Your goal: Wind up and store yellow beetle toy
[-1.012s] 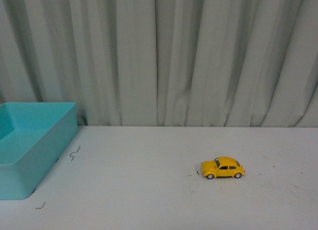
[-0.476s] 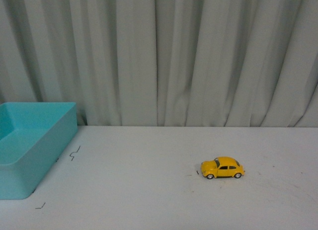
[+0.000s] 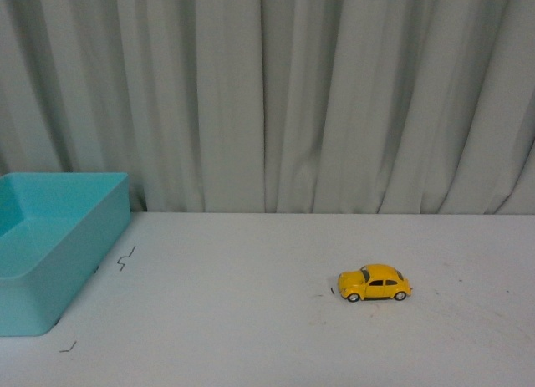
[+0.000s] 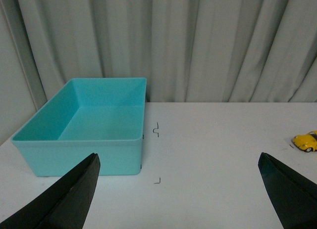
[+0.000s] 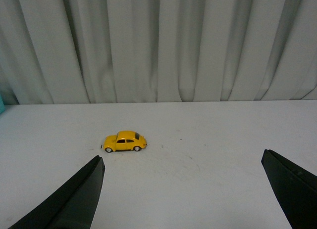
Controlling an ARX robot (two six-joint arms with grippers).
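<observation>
**Item 1. Yellow beetle toy** [image 3: 374, 282]. It stood on its wheels on the white table [image 3: 251, 337], right of centre in the front view and side-on to the camera. The bonnet apparently faced the bin. Nothing touched it or lay near it.

**Item 2. Teal bin** [image 3: 38, 308]. Open-topped, it sat at the table's left edge, well apart from the toy. The left wrist view showed its inside bare. It was judged to be where the toy would be stored.

**Item 3. Right claw** [image 5: 183, 157]. It was spread wide with nothing between its tips and was raised above the table. The toy lay ahead of it, nearer one tip than the other. The toy stood on this arm's side, so this claw was judged the one posed for the pick.

**Item 4. Left claw** [image 4: 178, 160]. It was spread wide and empty, facing the bin. The toy showed only at the margin of the left wrist view.

**Item 5. Sundries.** Small black marks [image 3: 125, 259] lay on the table just beside the bin. They may have been placement guides. A pale pleated curtain [image 3: 267, 94] closed the background.

**Status.** Neither winding nor storing had begun. The next move was judged to be a descent to pinch the toy across its flanks, keeping the wheels on the table to draw it back. The glossy, rounded shell might slip, and the free wheels might roll away.
</observation>
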